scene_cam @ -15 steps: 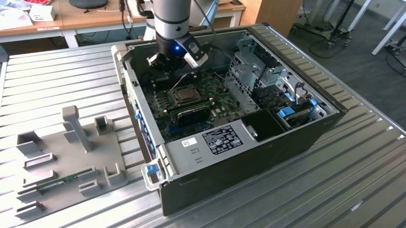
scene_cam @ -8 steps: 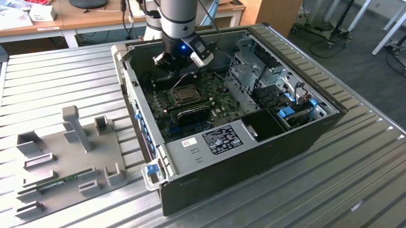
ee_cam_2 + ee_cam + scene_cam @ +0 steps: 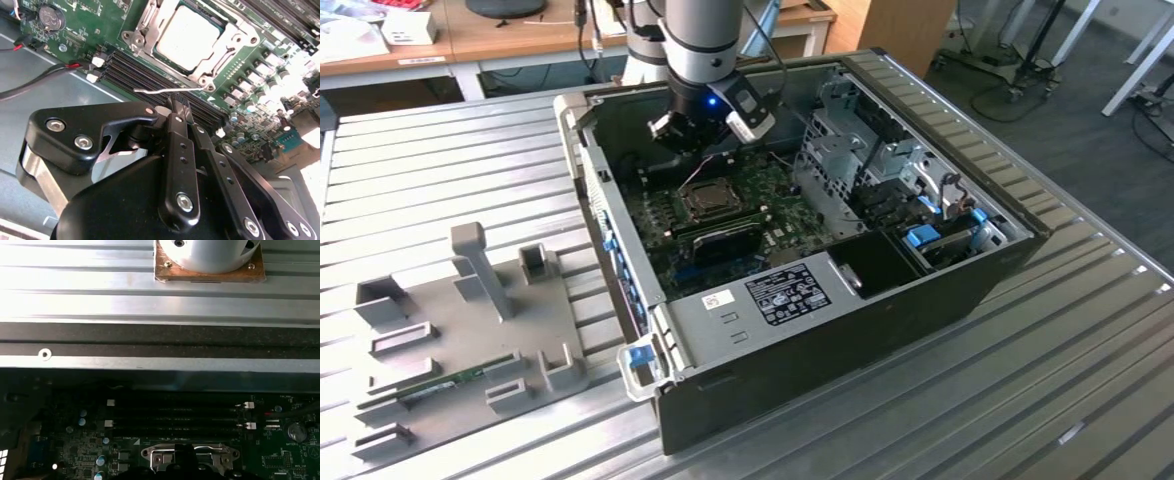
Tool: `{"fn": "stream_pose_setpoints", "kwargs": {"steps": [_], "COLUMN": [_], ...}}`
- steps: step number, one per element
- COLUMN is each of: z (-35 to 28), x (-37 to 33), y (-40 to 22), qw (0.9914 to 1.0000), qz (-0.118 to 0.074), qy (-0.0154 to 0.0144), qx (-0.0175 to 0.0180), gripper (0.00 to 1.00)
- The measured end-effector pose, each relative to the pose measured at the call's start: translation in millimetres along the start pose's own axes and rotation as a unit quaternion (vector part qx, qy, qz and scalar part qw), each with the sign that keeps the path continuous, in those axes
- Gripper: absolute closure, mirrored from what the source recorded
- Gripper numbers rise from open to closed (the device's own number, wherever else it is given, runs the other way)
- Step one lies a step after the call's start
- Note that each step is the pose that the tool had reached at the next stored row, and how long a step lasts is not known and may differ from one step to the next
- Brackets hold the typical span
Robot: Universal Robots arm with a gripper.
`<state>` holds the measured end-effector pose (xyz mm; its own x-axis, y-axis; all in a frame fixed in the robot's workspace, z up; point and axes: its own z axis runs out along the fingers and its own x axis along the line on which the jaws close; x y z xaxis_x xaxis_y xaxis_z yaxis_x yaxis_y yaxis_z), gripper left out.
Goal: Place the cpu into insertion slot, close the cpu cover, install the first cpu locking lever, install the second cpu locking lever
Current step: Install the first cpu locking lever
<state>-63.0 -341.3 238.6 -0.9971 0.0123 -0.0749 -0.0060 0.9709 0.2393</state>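
Ribbed metal counter (image 3: 454, 170) carries an open computer case (image 3: 961, 290), laid on its side so the green board (image 3: 90, 30) faces up.

At the middle of the board, the cpu (image 3: 187, 32) lies flat in the slot (image 3: 710, 199). Its pale metal top shows through the window of the cover (image 3: 148, 30), which looks lowered over it.

Just beside the slot, on the side toward the long black memory slots (image 3: 150, 75), a thin silver lever (image 3: 155, 91) sticks out. It is not tucked under any hook that you can see.

In the second wrist view the hand (image 3: 178, 102) hangs right at that lever. Its two dark fingers are pressed together with nothing clearly between them. The tips are at the wire, but you cannot tell whether they touch it. In the exterior view the hand (image 3: 683, 135) is low inside the case, near the slot.

The step in hand looks like latching the first lever.

- Bear on the wire near its free end, where it likely gives the most leverage, and press slowly.
- Keep the fingers off the memory slots just beneath them.
- Keep clear of the red and black wires (image 3: 30, 85) near the board's edge.
- Check that the cover lies flat on the cpu as the wire loads it. A lifted corner would suggest the chip is not seated.
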Motion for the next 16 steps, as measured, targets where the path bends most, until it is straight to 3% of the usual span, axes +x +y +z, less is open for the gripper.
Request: {"fn": "stream_pose_setpoints", "kwargs": {"steps": [11, 16], "z": [2.2, 6.2], "x": [-0.1, -1.5], "y": [3.1, 3.0], "qw": [1.00000, 1.00000], "qz": [0.000, 0.000], "qy": [-0.0001, 0.0003], "qx": [-0.0003, -0.0002], "gripper": [0.90, 0.90]}}
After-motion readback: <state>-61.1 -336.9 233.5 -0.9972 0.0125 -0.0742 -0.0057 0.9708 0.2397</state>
